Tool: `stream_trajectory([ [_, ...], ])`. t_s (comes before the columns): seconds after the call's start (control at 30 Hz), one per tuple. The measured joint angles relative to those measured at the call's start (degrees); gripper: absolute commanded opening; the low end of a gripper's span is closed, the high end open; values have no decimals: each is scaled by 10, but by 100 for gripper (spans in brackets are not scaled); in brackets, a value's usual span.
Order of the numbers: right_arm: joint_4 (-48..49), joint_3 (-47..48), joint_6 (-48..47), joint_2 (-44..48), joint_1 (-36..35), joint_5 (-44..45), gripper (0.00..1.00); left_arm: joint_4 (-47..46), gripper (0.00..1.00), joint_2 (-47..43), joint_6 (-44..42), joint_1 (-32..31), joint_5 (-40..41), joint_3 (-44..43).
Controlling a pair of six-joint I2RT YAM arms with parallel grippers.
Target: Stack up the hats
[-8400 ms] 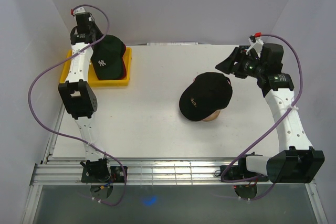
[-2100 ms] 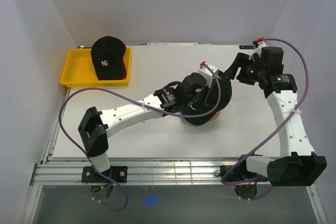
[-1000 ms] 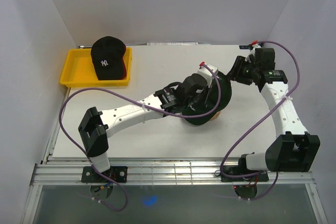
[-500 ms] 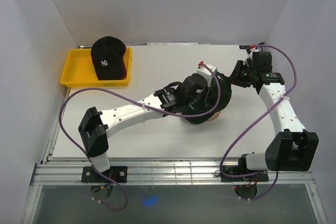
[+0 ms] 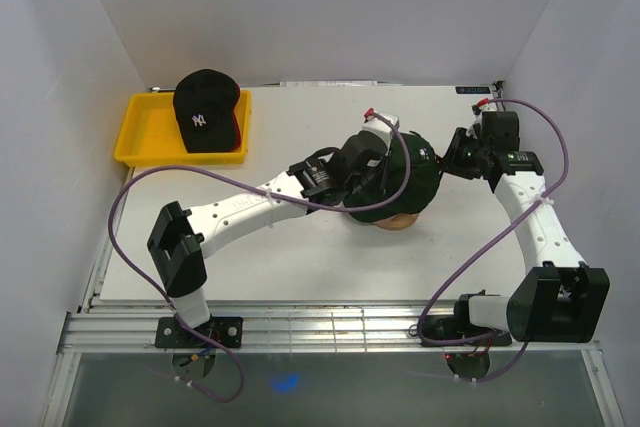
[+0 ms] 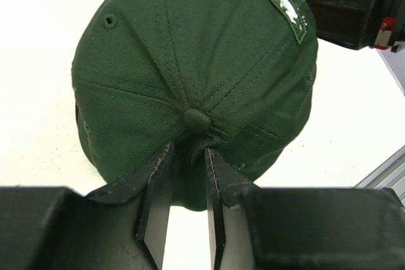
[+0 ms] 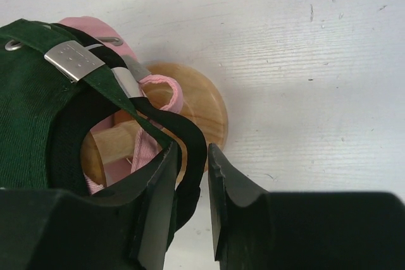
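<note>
The left gripper (image 6: 188, 153) pinches the dark green cap (image 6: 190, 49) by its crown while the right gripper (image 7: 191, 150) clamps a black rear strap (image 7: 158, 115), apparently seating the caps snugly on the wooden stand (image 7: 202, 109).

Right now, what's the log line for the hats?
left gripper: pinching green hat | right gripper: closed on black strap | green hat: on stand | NY hat: in tray
</note>
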State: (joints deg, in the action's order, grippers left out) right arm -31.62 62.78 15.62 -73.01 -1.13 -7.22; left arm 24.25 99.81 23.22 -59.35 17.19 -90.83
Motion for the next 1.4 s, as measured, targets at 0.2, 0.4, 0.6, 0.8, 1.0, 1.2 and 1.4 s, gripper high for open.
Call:
stream_trajectory([
  [0.2,-7,0,0,5,2,-1,34,11,38,0,11,6,-3,-4],
  [0.4,-17,4,0,12,17,-4,38,23,40,0,17,10,-5,-10],
  [0.6,-19,4,0,13,18,-7,38,28,40,1,23,13,-9,-11],
  [0.8,-20,4,-2,16,23,-11,39,30,41,2,25,15,-15,-11],
  [1.0,-24,7,-4,25,28,-16,39,37,41,3,28,18,-21,-12],
  [1.2,-30,12,-9,26,36,-20,39,38,41,3,31,22,-29,-12],
  [1.4,-30,12,-11,33,49,-33,39,40,41,3,34,23,-33,-12],
])
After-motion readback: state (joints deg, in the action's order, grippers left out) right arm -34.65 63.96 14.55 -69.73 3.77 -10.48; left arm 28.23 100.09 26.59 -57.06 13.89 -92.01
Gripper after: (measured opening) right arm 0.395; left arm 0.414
